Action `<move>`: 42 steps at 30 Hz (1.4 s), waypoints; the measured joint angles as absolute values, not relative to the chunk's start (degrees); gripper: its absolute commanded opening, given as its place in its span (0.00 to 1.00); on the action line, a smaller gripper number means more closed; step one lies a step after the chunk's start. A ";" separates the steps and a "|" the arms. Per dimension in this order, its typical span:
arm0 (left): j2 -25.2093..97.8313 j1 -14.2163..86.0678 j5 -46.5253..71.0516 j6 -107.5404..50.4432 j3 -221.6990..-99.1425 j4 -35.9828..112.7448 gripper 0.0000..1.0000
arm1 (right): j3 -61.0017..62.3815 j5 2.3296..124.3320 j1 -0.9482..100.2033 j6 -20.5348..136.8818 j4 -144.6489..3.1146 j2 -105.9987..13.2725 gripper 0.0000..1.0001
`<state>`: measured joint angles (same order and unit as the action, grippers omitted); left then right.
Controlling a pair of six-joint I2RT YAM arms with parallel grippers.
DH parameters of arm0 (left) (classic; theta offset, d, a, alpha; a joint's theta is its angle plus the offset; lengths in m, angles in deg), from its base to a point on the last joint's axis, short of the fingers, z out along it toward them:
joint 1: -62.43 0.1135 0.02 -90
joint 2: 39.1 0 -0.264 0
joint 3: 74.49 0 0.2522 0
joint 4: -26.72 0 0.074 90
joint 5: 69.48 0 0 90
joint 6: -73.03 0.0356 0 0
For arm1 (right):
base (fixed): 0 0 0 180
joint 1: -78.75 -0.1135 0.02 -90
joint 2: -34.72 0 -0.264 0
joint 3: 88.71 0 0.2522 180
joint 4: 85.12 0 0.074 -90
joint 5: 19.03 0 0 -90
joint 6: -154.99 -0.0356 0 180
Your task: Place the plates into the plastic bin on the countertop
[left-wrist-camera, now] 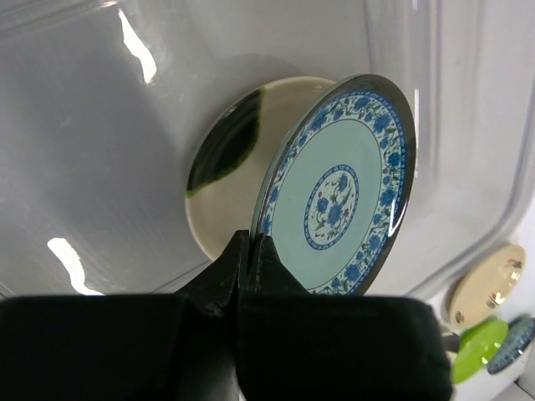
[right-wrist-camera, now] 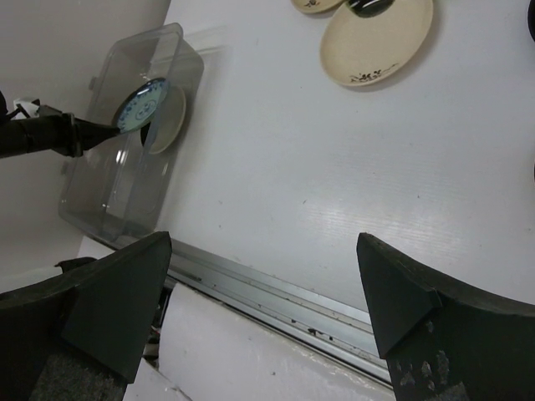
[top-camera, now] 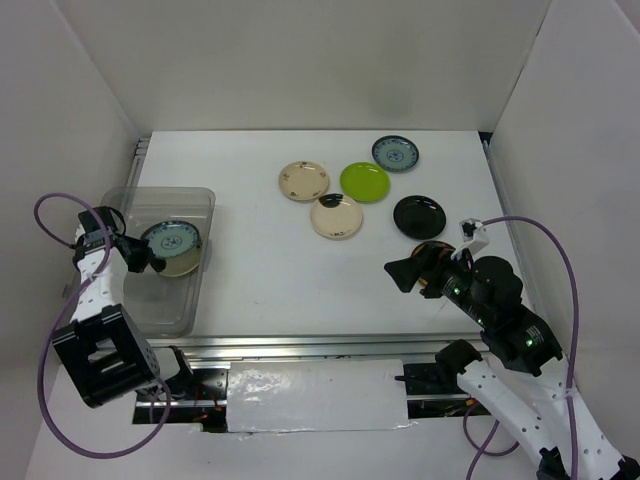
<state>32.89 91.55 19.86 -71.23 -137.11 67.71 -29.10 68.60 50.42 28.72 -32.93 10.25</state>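
Black fingers (left-wrist-camera: pixel 209 292) of the left claw (left-wrist-camera: pixel 247 244) fill the foot of the left wrist view. They are pinched tight on the rim of a blue-patterned saucer (left-wrist-camera: pixel 343 192), which is tilted up on edge inside the plastic bin (top-camera: pixel 165 305) at the left side of the table (top-camera: pixel 260 280). Just behind it a cream saucer with a dark green smear (left-wrist-camera: pixel 221 180) lies flat on the bin floor; I cannot tell whether the two touch. So one plate is properly in, and a second is within the walls but not yet let go. By my reckoning the step in hand is setting it down and releasing it. The rest sit well apart from the bin, grouped at the far right of the table: a cream saucer (top-camera: pixel 303 180) with small flower marks, a lime green saucer (top-camera: pixel 364 181) just beside it, a second blue-patterned saucer (top-camera: pixel 395 153) behind that, a cream saucer with a black mark (top-camera: pixel 336 216), and a glossy black saucer (top-camera: pixel 419 216). The right claw (right-wrist-camera: pixel 263 251) hangs over the front right of the table near the black one, its jaws wide apart and holding nothing. A brownish disc (top-camera: pixel 430 290) shows under that arm, mostly hidden, perhaps another plate. That puts the job in its early part, with five plates for certain left to carry across.
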 measured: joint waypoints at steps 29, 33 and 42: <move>40.10 34.48 25.47 -63.71 -154.20 61.65 0.99 | -31.57 71.38 51.05 26.40 -35.18 8.68 1.00; 54.09 31.55 22.87 -64.02 -155.63 56.60 0.99 | -31.57 71.66 51.31 26.31 -35.18 9.16 1.00; 68.76 34.85 17.85 -67.34 -158.18 43.03 0.98 | -31.59 70.52 51.79 27.69 -34.61 11.28 1.00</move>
<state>68.76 34.85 17.85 -67.34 -158.18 43.03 -31.59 70.52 51.79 27.69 -34.61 11.28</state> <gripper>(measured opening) 0.993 0.997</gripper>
